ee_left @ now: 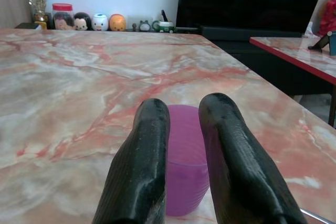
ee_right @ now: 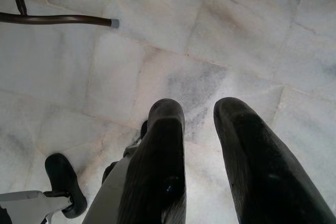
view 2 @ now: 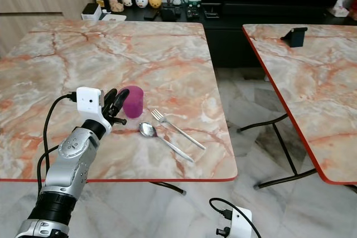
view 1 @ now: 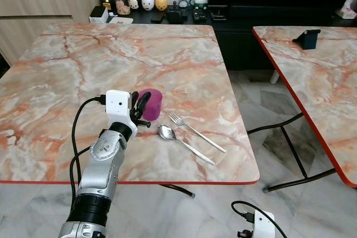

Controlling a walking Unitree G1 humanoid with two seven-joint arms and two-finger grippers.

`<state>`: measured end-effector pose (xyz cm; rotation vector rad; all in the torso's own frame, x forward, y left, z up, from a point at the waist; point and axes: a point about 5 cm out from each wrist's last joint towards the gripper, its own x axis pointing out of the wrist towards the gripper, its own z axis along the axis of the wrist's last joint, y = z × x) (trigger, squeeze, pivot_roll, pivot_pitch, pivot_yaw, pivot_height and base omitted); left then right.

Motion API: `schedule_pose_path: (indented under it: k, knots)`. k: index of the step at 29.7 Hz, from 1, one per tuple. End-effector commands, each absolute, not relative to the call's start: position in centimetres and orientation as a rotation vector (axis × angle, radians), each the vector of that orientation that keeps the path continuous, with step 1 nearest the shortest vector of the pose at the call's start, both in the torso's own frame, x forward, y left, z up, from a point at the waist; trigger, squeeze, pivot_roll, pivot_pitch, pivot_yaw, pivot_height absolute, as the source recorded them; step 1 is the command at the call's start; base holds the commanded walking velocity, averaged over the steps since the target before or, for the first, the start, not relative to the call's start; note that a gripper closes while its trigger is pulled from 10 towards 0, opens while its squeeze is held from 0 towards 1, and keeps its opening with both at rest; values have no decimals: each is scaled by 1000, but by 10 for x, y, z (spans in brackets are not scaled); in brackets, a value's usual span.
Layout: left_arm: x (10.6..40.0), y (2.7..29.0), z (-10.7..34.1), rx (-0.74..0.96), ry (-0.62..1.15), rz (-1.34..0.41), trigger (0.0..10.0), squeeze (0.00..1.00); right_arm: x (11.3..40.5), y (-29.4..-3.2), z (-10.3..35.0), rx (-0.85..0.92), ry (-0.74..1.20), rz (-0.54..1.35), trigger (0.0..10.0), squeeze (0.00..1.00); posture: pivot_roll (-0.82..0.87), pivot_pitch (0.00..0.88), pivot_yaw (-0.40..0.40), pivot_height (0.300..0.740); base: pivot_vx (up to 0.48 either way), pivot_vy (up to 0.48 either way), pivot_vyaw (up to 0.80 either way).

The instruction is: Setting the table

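The left tool (view 1: pixel 140 110) was out over the near part of the big desk (view 1: pixel 83 65). It sat just on the near left side of a small purple cup (view 1: pixel 152 103). The cup stood upright on the desk. In the left wrist view, the two black fingers (ee_left: pixel 144 156) had a small gap between them, and the cup (ee_left: pixel 185 169) showed through that gap, just past the tips. The fingers were not squeezing the cup. I could not tell if they touched it.

A spoon (view 1: pixel 181 142) lay on the desk just to the right of the cup, with its bowl near the cup. A fork (view 1: pixel 195 131) lay beside the spoon, a bit farther right. Both pointed toward the near right corner of the desk.

The right tool (ee_right: pixel 202 129) hung down low over the pale floor (ee_right: pixel 252 35), with its fingers a little apart and nothing between them.

A second desk (view 1: pixel 312 71) stood off to the right. Small toys and jars (view 1: pixel 139 1) sat in a row on a dark shelf past the far edge of the big desk.
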<state>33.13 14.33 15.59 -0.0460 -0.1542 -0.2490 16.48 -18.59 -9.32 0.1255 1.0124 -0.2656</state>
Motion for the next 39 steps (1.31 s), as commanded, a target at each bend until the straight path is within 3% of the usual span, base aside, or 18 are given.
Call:
schedule_pose_path:
  k: [1,21,39]
  knots:
    - [332,144,162,-53,-185,-242,10000,0,163,-186,-94,127,1025,-269,10000,0,95,0,-33,740,0,0,0]
    - [332,146,165,-63,-198,-225,10000,0,164,-186,-93,137,1017,-264,10000,0,96,0,-37,740,259,0,0]
    - [334,145,166,-127,-118,-338,10000,0,165,-185,-93,140,1018,-254,10000,0,102,0,-34,740,0,0,0]
